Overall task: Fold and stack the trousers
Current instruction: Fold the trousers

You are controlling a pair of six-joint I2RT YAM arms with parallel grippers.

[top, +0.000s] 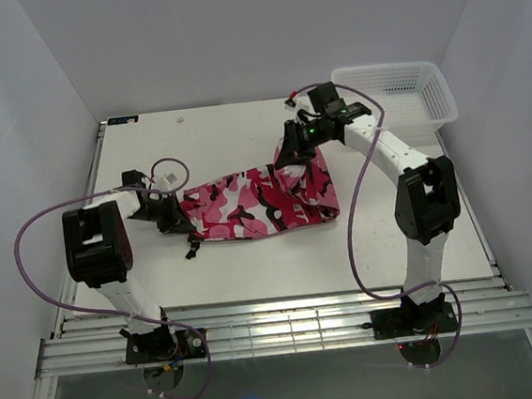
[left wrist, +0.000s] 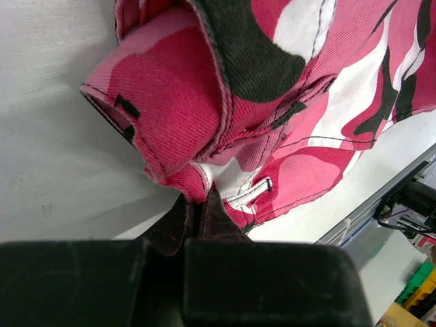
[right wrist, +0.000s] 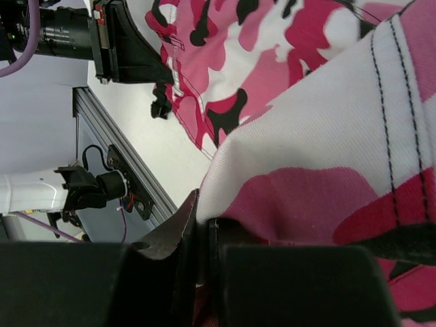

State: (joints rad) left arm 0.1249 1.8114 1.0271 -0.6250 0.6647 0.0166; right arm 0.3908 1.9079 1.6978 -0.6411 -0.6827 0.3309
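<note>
The pink, white and black camouflage trousers (top: pixel 262 203) lie across the middle of the white table. My left gripper (top: pixel 175 218) is shut on the trousers' left end; in the left wrist view its fingers (left wrist: pixel 196 211) pinch a bunched fold of the trousers (left wrist: pixel 272 102). My right gripper (top: pixel 292 152) is shut on a part of the trousers, holding it well up over their middle, left of the right edge; in the right wrist view its fingers (right wrist: pixel 202 225) clamp the trousers (right wrist: pixel 320 157).
A white mesh basket (top: pixel 397 92) stands at the table's back right corner. The metal rail frame (top: pixel 287 325) runs along the near edge. Purple cables loop off both arms. The left arm also shows in the right wrist view (right wrist: pixel 122 48).
</note>
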